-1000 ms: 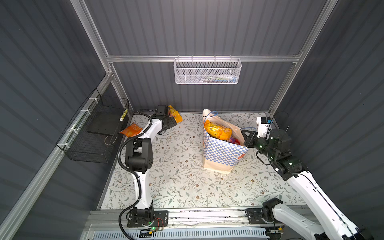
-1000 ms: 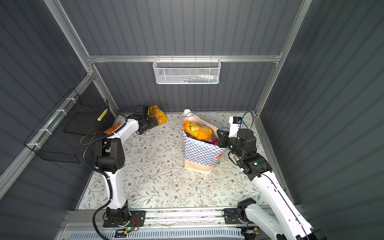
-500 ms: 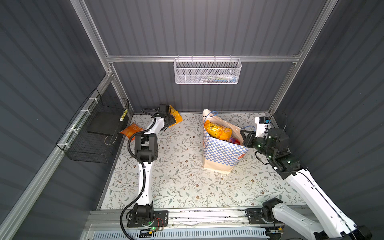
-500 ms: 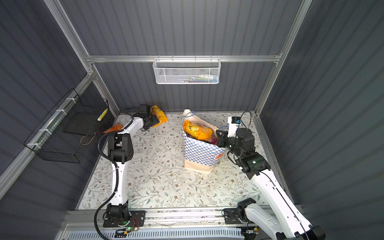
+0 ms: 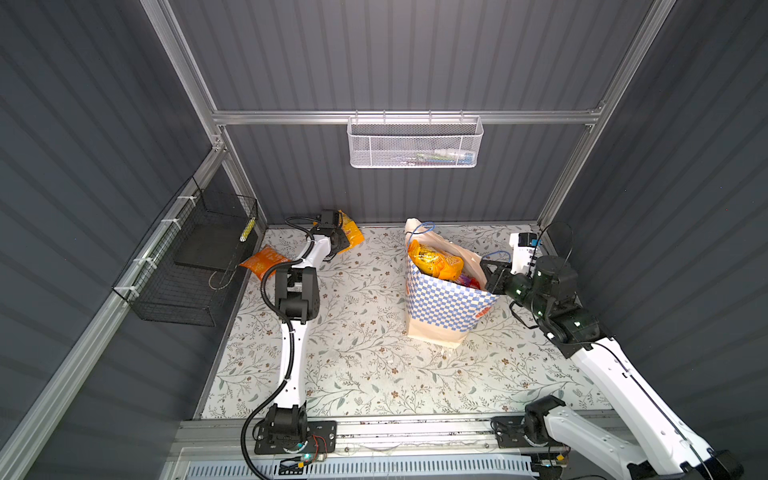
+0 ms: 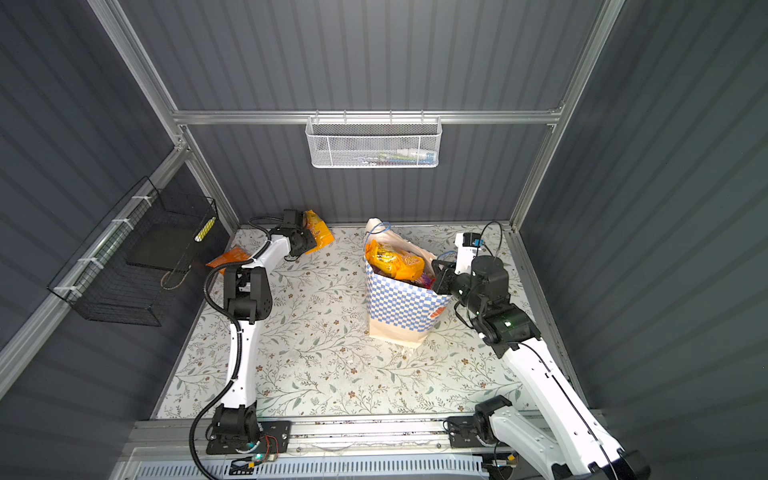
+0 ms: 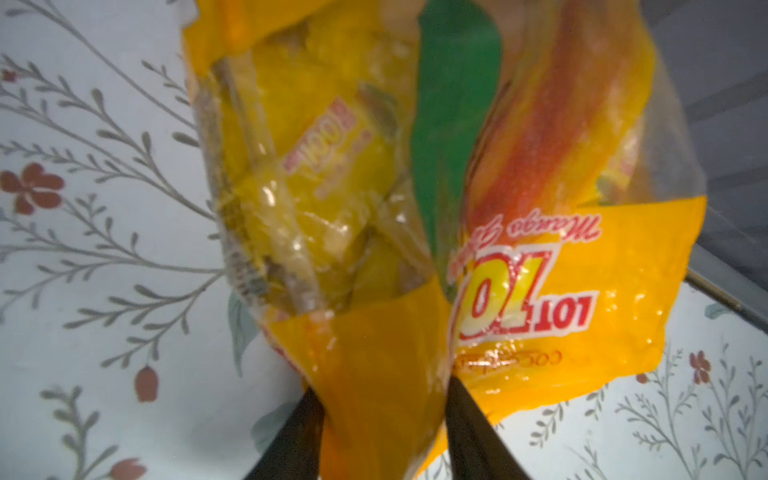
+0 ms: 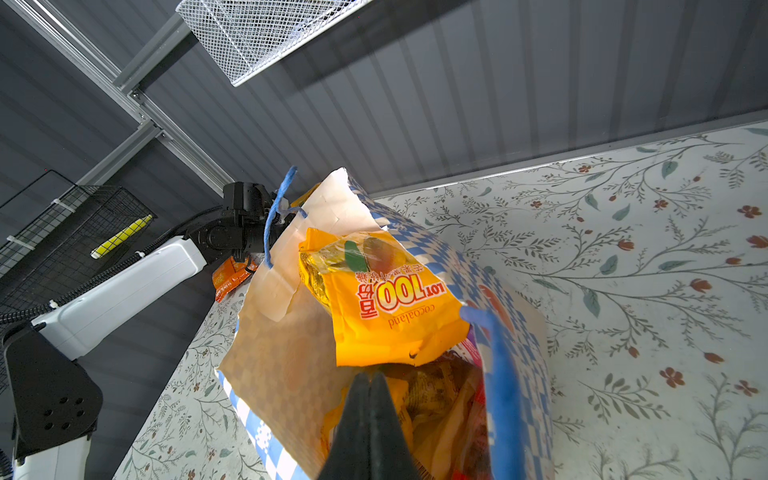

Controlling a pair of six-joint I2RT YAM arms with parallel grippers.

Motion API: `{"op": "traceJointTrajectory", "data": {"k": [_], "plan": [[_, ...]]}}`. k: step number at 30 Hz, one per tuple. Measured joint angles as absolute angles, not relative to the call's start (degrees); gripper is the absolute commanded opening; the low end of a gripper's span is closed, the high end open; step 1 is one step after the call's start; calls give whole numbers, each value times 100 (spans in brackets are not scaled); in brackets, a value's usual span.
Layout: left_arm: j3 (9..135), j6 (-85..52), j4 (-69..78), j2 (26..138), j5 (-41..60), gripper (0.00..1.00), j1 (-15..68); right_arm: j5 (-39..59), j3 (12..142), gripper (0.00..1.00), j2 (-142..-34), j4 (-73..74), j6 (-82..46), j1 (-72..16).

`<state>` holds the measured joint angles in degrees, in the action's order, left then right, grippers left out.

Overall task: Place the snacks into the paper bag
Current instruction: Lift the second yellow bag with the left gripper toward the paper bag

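Note:
The blue-and-white checkered paper bag (image 5: 444, 299) (image 6: 399, 299) stands at mid-table with its mouth open. A yellow "100" packet (image 5: 434, 262) (image 8: 386, 307) pokes out of the top, with more snacks under it. My right gripper (image 5: 488, 270) (image 8: 370, 382) is shut and empty just over the bag's right rim. Another yellow "100" packet (image 5: 351, 237) (image 7: 519, 249) lies by the back wall. My left gripper (image 5: 338, 245) (image 7: 380, 403) is shut on its near end, with a fold squeezed between both fingers. A small orange packet (image 5: 262, 262) (image 6: 228, 257) lies by the left wall.
A white mesh basket (image 5: 413, 145) hangs on the back wall. A black wire basket (image 5: 195, 266) is fixed to the left wall, close to the orange packet. The back wall stands right behind the gripped packet. The bag's blue cord handle (image 8: 498, 374) hangs beside my right gripper.
My left gripper has closed from wide open onto the end of the yellow packet at the back left, and the left arm's elbow has swung to the right. The right arm has barely shifted.

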<state>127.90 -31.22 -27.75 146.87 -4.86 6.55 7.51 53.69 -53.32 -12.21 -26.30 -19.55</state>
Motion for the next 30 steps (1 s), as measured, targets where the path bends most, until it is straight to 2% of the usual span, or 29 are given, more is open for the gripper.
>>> {"op": "traceJointTrajectory", "data": {"k": [4,5,10,14,18,30], "plan": [[12790,-3024,-2700,14687,-421,1,602,753,5369,3,-5332,-1221,-2630,-1955],[12768,-3030,-2635,14682,-395,0,600,753,5369,3,-5332,-1221,-2630,-1955],[11740,-3039,-2196,14084,-261,0,578,753,5369,3,-5332,-1221,-2630,-1955],[9990,-3221,-1813,12833,45,0,565,773,5369,3,-5332,-1221,-2630,-1955],[8960,-3406,-1728,11786,244,0,620,775,5369,3,-5332,-1219,-2633,-1955],[7065,-3568,-1566,9430,454,0,906,819,5369,3,-5330,-1212,-2633,-1955]]}}
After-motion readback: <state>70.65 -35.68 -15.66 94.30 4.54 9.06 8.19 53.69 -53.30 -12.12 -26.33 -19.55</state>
